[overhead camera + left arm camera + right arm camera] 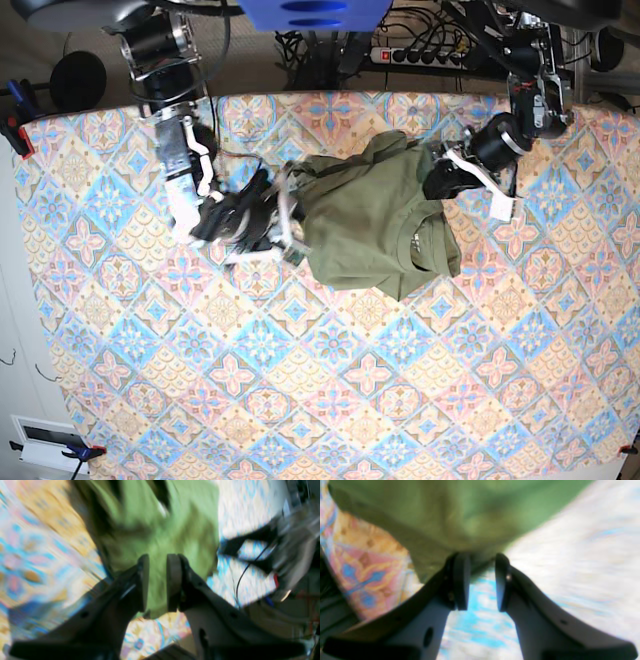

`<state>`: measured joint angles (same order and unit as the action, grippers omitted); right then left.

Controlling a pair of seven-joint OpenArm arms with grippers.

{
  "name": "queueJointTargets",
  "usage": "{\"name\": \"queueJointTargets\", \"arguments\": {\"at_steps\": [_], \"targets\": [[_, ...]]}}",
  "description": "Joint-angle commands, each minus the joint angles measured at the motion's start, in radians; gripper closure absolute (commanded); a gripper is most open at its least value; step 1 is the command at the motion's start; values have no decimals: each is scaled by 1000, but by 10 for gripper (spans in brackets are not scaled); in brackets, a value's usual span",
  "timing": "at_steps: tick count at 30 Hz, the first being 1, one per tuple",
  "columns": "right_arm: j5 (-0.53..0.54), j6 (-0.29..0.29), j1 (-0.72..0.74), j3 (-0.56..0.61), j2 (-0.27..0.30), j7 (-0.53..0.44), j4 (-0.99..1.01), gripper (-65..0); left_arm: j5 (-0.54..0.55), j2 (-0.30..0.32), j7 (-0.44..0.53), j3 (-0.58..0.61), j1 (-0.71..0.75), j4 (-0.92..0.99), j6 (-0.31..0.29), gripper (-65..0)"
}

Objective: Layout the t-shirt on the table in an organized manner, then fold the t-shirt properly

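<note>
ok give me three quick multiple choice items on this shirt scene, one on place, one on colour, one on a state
1. Where on the table does the t-shirt lie?
A near the far edge
B near the close edge
C hanging off a corner

2. What colour is the t-shirt?
A blue
B olive green
C white

3. How does the t-shirt lie?
A spread flat
B neatly folded
C bunched and wrinkled

Key: 1 A, the base view shows it by the arm bases; 2 B, green in all views; 3 C, fabric is heaped between the left pincer and the right pincer.
</note>
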<state>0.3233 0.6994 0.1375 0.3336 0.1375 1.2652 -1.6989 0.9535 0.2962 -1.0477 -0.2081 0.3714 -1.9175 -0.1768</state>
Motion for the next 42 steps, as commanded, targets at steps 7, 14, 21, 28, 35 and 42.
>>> {"name": "queueJointTargets", "arguments": {"at_steps": [7,14,21,28,35,42], "targets": [[3,-1,133,-100,-3,-66,67,-164,17,1,27,85,28,-18,-10,-126],[0,-1,291,-100,-92,-109,254,-98,15,-18,28,95,28,-15,-10,-112],[-5,-1,403,-98,-187,-207,512,-22,15,-35,28,97,11,82,-10,0],[-62,-1,489,-8,-203,-373,759,-21,15,-42,28,98,-22,204,-8,0],[-134,-1,508,123,-210,-444,900,-20,15,-39,30,98,-113,359,-3,0],[-134,-1,432,155,-203,-315,834,-20,-28,-10,28,97,-194,392,-2,0]]}}
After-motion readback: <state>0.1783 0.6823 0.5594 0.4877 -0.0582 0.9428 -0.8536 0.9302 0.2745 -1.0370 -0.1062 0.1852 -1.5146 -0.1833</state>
